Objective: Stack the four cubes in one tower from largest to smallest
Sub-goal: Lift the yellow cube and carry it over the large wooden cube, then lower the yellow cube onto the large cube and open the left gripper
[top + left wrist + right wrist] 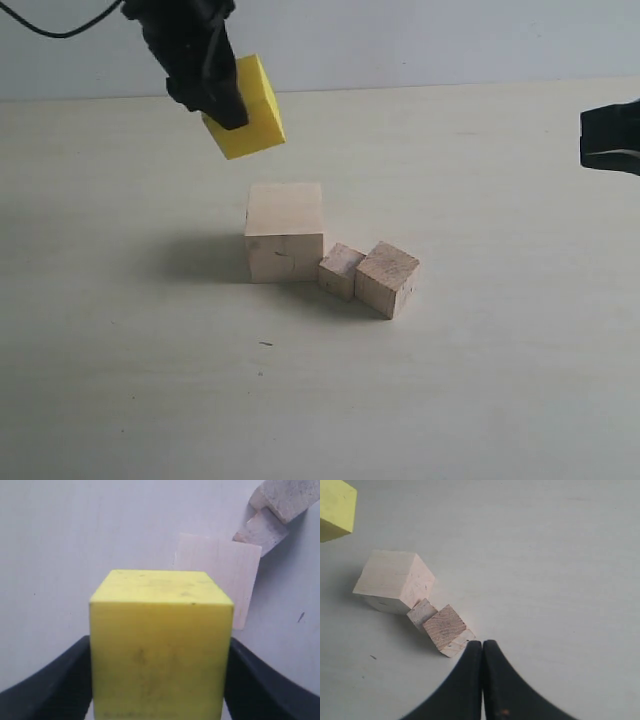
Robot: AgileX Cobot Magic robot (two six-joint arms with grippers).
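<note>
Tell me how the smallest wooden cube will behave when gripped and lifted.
The smallest wooden cube looks like rigid solid wood, so it should not deform. With flat faces, it probably slides rather than rolls. It sits tight between the large pale cube and the bigger brown cube, so lifting may nudge them.

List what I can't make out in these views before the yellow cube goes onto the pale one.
Yellow cube underside: left wrist view, cut off by the lower edge.
Pale cube: left wrist view, partly behind the yellow cube.
Larger small cube: left wrist view, cut off at the top corner.
Right gripper: exterior view, cut off by the right edge.
</note>
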